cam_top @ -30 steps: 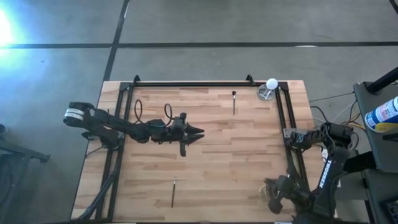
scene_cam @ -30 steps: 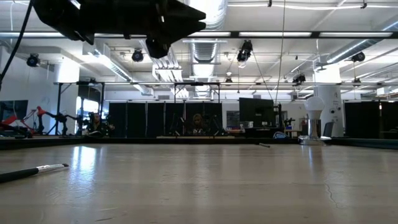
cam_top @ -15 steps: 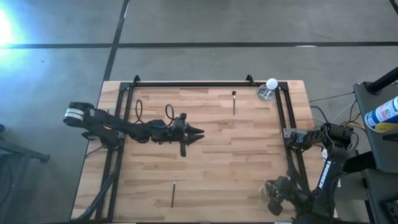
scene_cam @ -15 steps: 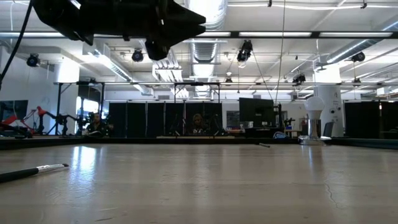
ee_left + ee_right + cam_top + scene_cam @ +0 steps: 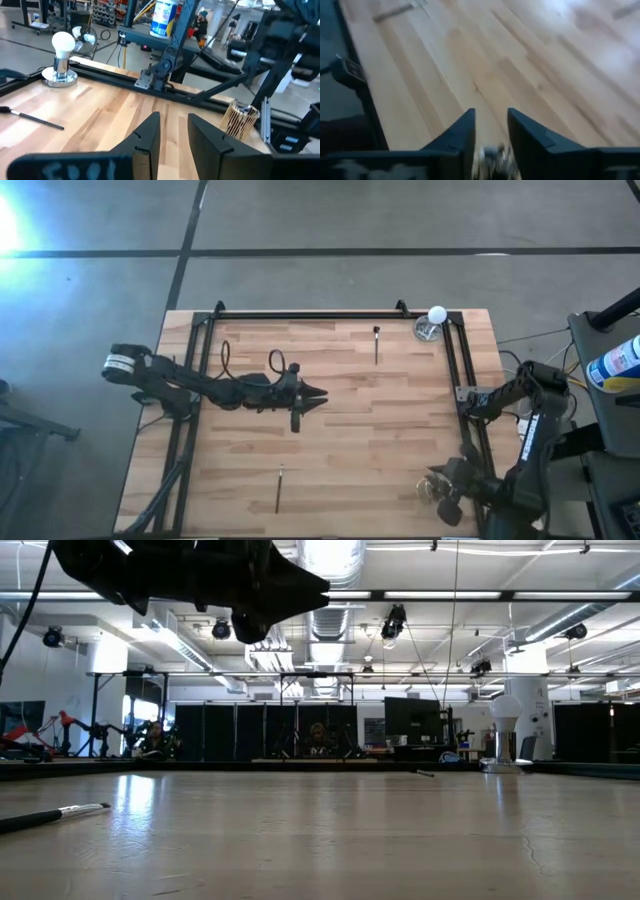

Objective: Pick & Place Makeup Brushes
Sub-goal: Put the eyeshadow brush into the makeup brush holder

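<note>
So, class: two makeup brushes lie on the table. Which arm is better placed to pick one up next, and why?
Probably left. The left end effector hangs over mid-table between the far brush and near brush; the right end effector sits at the table's near right corner.

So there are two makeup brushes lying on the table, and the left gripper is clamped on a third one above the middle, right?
Not quite. Two makeup brushes do lie on the table, one at the far side and one at the near side, but the left gripper above the middle holds nothing. The left wrist view shows its fingers apart with only bare table between them.
</note>
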